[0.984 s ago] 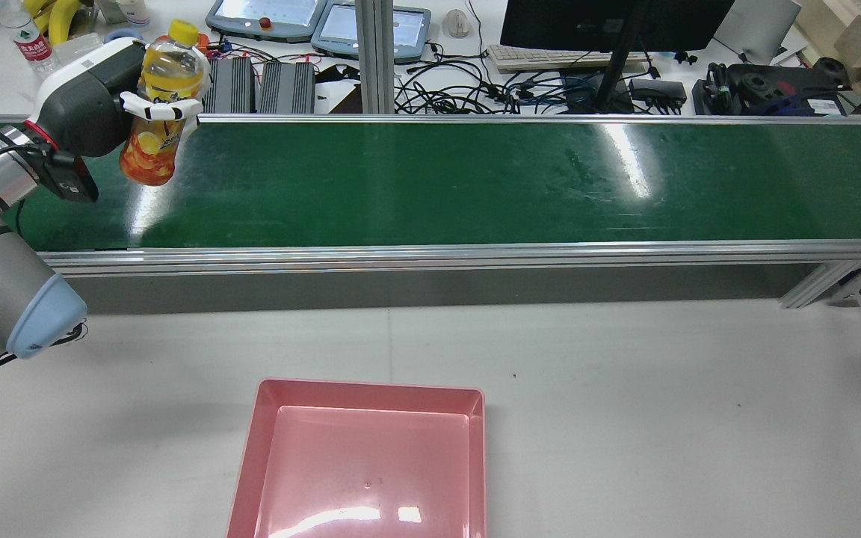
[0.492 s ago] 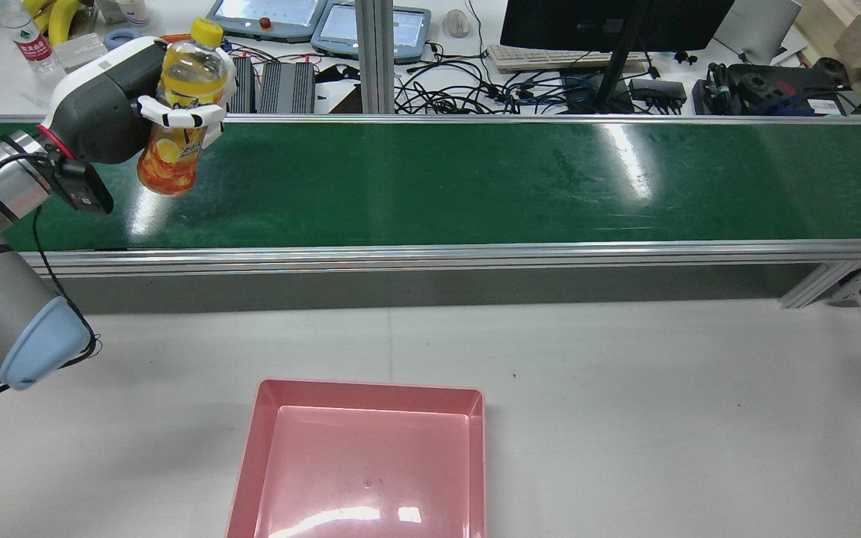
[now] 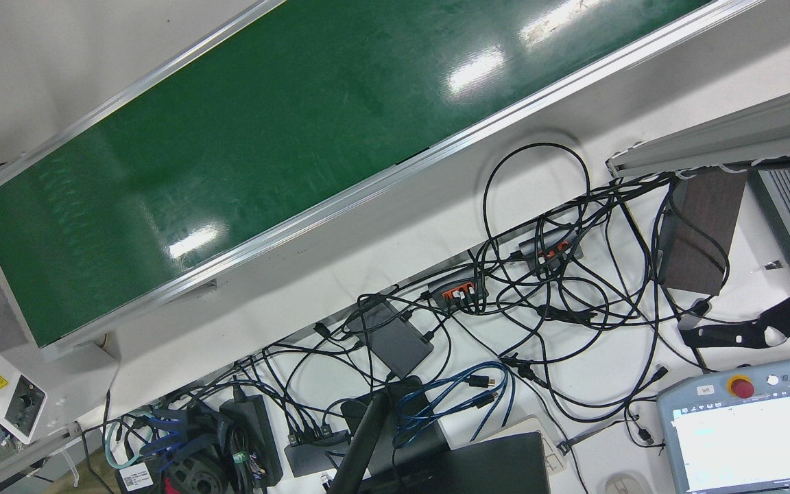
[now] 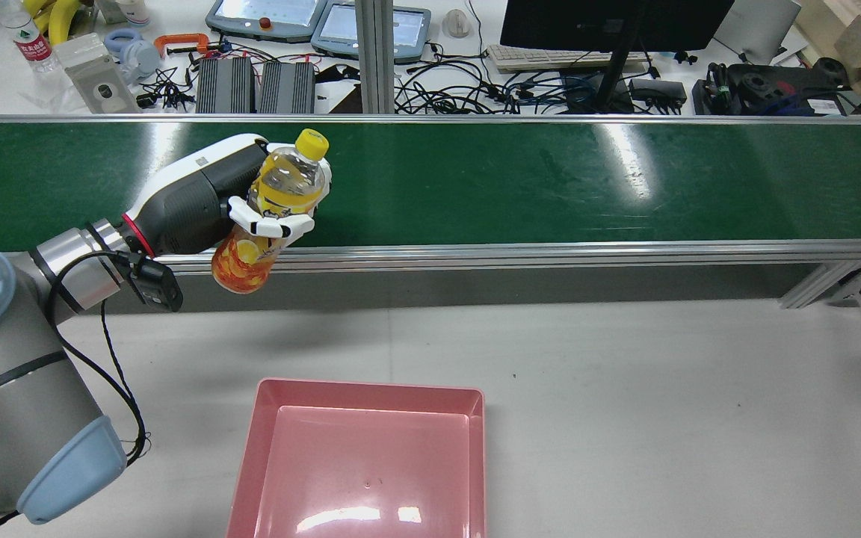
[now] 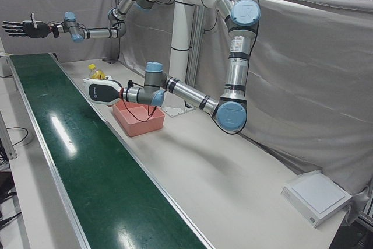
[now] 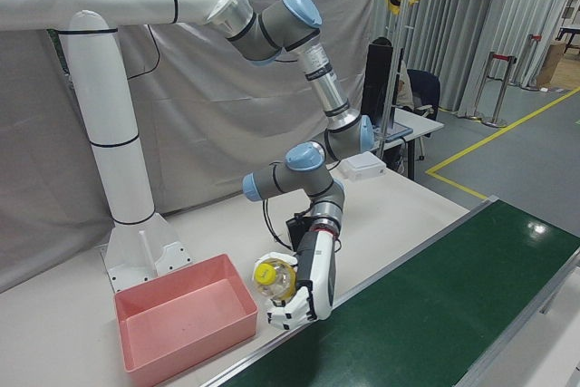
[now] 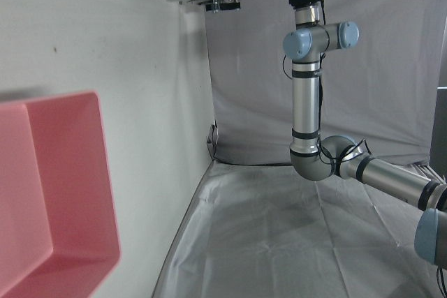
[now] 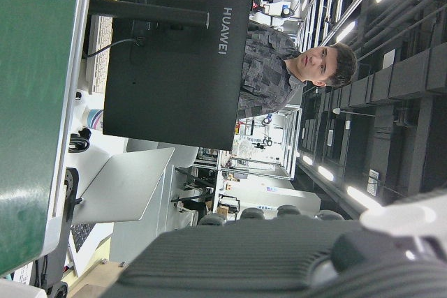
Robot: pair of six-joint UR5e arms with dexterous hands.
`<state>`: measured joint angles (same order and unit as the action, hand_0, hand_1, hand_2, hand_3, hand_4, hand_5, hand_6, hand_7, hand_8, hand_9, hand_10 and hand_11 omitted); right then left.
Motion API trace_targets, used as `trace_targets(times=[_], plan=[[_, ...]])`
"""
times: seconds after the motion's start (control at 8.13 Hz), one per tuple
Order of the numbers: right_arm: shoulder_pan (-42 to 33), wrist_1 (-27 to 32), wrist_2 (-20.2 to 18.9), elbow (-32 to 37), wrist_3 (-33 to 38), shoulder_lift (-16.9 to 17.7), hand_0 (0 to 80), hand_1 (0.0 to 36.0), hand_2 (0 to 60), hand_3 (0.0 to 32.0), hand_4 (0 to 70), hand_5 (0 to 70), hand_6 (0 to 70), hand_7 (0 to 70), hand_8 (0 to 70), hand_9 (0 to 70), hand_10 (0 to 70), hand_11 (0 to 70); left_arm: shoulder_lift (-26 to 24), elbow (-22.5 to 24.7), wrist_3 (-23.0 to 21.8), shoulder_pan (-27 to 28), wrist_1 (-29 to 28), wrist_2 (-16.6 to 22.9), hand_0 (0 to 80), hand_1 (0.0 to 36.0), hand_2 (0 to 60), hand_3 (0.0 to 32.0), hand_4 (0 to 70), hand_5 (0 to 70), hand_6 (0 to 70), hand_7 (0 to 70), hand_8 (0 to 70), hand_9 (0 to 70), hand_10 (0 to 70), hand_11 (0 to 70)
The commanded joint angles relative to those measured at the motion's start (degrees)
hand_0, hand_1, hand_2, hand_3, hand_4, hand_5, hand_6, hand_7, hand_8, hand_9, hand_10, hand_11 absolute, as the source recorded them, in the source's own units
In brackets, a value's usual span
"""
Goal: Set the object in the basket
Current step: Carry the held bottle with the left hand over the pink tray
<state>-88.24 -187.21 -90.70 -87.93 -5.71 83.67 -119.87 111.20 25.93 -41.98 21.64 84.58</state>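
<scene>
A long green conveyor belt [image 4: 520,179] spans the station from edge to edge, its near aluminium rail bordering a wide, bare stretch of grey table [image 4: 662,403]. On that table, well apart from the belt's rail and towards the robot's side, sits the pink basket [image 4: 475,448], open-topped and with nothing in it (the left hand view shows one rim and part of its floor, with bare table beyond). The left arm [image 4: 19,388] reaches across from the rear view's left side, forearm roughly level. The left hand [image 4: 202,198] has its white fingers [image 4: 270,224] wrapped round the middle of an orange-drink bottle [image 4: 270,213], held clear of every surface and tilted, yellow cap towards the belt and base over the belt's near rail. Open table lies between bottle and basket. The right-front view shows the same grasp from the opposite side, cap facing the camera, basket just beside it in the frame. Only the left-front view shows the whole right hand [image 5: 20,28], raised high past the far end of the belt, fingers spread and holding nothing. The front view shows belt and tangled cables [image 3: 539,309], no arm.
</scene>
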Motion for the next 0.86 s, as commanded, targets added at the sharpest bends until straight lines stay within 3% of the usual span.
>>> trace_targets(times=[0.0, 0.37, 0.49, 0.61, 0.74], plan=[[0.0, 0.0, 0.0, 0.0, 0.0, 0.0, 0.0, 0.0, 0.0, 0.0, 0.0, 0.0, 0.0, 0.0, 0.0, 0.0, 0.0, 0.0, -0.1, 3.1, 5.3, 10.2, 4.3, -0.3, 49.5, 31.3, 60.0, 0.0, 37.7, 57.1, 44.5, 59.3, 59.6, 70.0, 67.1, 70.0], [0.0, 0.0, 0.0, 0.0, 0.0, 0.0, 0.0, 0.0, 0.0, 0.0, 0.0, 0.0, 0.0, 0.0, 0.0, 0.0, 0.0, 0.0, -4.2, 7.4, 10.9, 14.3, 15.9, 0.7, 47.9, 27.4, 60.0, 0.0, 37.3, 52.5, 42.4, 59.5, 56.7, 70.0, 64.6, 70.0], [0.0, 0.0, 0.0, 0.0, 0.0, 0.0, 0.0, 0.0, 0.0, 0.0, 0.0, 0.0, 0.0, 0.0, 0.0, 0.0, 0.0, 0.0, -4.2, 8.8, 10.9, 14.2, 16.1, 1.2, 48.1, 23.8, 60.0, 0.0, 34.9, 47.5, 37.4, 53.2, 51.4, 70.0, 58.3, 70.0], [0.0, 0.0, 0.0, 0.0, 0.0, 0.0, 0.0, 0.0, 0.0, 0.0, 0.0, 0.0, 0.0, 0.0, 0.0, 0.0, 0.0, 0.0, -4.1, 9.7, 10.9, 14.2, 16.1, 1.3, 47.5, 15.8, 39.0, 0.0, 25.0, 30.2, 17.9, 34.7, 33.0, 48.7, 41.2, 58.8], [0.0, 0.0, 0.0, 0.0, 0.0, 0.0, 0.0, 0.0, 0.0, 0.0, 0.0, 0.0, 0.0, 0.0, 0.0, 0.0, 0.0, 0.0, -4.1, 10.1, 10.9, 14.2, 16.0, 2.0, 48.1, 11.2, 6.0, 0.0, 13.5, 19.9, 8.2, 22.2, 18.9, 30.8, 31.3, 46.0]])
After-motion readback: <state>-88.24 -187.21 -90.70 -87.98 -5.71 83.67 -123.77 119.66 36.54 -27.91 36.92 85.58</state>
